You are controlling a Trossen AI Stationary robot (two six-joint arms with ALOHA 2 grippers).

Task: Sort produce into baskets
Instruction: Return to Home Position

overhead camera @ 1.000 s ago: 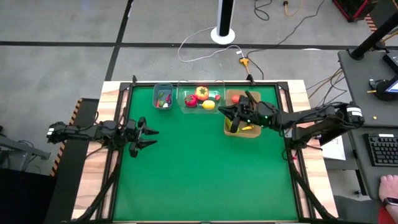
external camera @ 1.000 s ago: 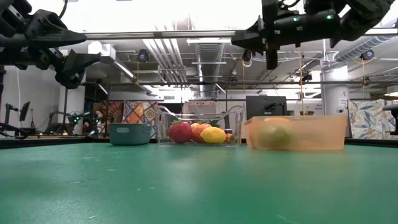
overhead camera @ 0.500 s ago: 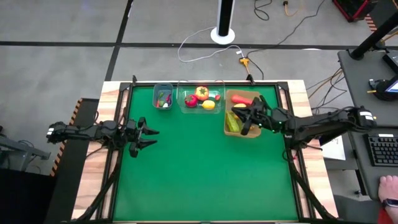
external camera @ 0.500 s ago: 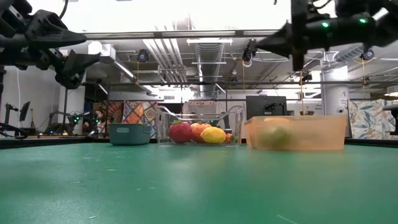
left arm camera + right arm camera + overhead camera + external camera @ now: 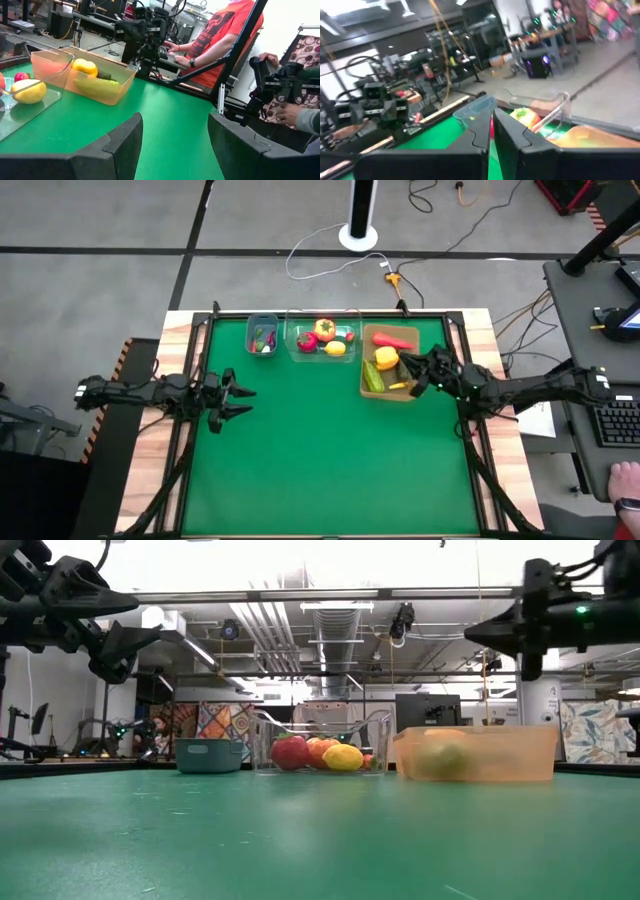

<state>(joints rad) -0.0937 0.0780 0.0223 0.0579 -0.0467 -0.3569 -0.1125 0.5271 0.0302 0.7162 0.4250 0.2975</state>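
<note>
Pulled back since the earlier high view: right claw (image 5: 418, 370), then over the middle of the tan tray (image 5: 389, 394), now still over that tray's right part and clear above it, fingers pressed together, nothing between them. Left claw (image 5: 232, 399) well left of the tray near the desk's left edge, about half spread, empty, unmoved. Tray now mostly exposed: yellow pepper (image 5: 386, 358), red chilli (image 5: 394, 340), green cucumber (image 5: 373, 375) and a small yellow piece lying inside. Clear tub (image 5: 322, 356) just left of the tray, holding a tomato (image 5: 307, 341), an orange-yellow pepper (image 5: 325, 330), a lemon (image 5: 336, 348). Blue-grey bin (image 5: 262, 351) further left again, small red and green bits inside. No produce visible on the green desk (image 5: 330, 450) itself; sorting judged finished or all but finished. Step in hand judged a retreat to rest. To do it well: keep height until past the tray's right wall, avoid clipping the rim and shunting the tray, hold fingers closed so nothing snags, swing away from the tray rather than back across it.
</note>
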